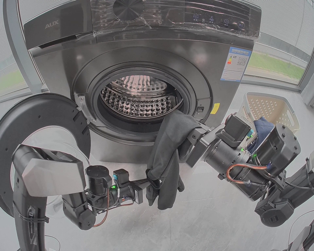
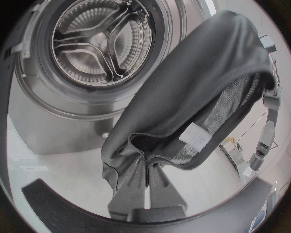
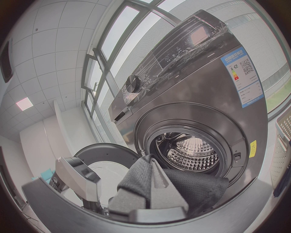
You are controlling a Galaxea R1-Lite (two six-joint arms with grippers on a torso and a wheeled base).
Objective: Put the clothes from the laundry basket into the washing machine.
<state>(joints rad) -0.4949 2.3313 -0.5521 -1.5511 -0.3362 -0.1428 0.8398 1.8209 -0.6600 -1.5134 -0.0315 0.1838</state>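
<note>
You have bright, even daylight from tall windows point(image 3: 121, 33) beside dark grey front-loading washing machine point(image 1: 65, 65). Glare on ribbed steel drum point(image 1: 140, 98) and clear plastic film point(image 1: 170, 13) over its top. Light shows through mesh of hanging dark grey garment point(image 2: 224, 103). Shadows on pale floor point(image 1: 202, 222) faint. Wrist views bend hard at edges; corners black.

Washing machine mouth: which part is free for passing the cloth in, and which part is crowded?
The steel drum is bare, and its mouth's upper and left parts are free. The lower right edge is crowded: the dark grey garment hangs there, held by the right gripper and, lower, the left gripper.
</note>
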